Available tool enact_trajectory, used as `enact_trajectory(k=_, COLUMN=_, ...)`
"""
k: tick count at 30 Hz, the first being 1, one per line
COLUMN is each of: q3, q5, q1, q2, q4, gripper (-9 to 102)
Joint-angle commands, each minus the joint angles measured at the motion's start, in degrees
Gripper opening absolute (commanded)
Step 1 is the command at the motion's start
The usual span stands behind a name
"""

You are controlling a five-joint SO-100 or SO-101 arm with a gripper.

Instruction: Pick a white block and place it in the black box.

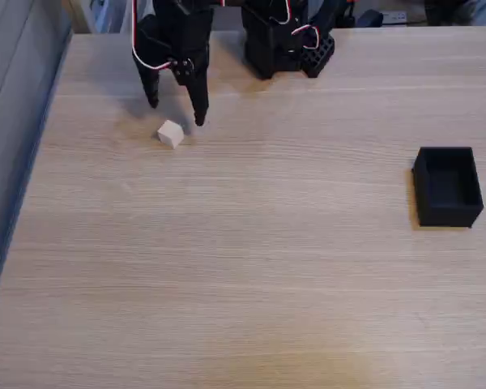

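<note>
In the fixed view we count one small matte white cube block (170, 134) lying on the pale wood-grain desk (251, 267) at upper left. Just above it hangs the black two-finger gripper (176, 112), fingers spread apart and grasping nothing, the block near its right fingertip but apart. Far right we see one matte black open-topped rectangular box (447, 186), its interior looking empty, well apart from the block.

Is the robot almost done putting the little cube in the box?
Not yet. Nothing is finished: the black box looks empty. Right now the hand is open, its fingers just above the white block in the picture, not gripping it. Grabbing, carrying it across the table and dropping it in are left.
</note>
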Motion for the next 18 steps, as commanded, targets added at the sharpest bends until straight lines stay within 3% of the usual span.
enact_trajectory(k=1, q3=-2.6, q5=-1.2, q1=0.6, q2=-1.6, q4=-1.6, gripper=36)
enact_trajectory(k=18, q3=-3.4, q5=-1.5, q1=1.5, q2=-9.8, q4=-9.8, gripper=36)
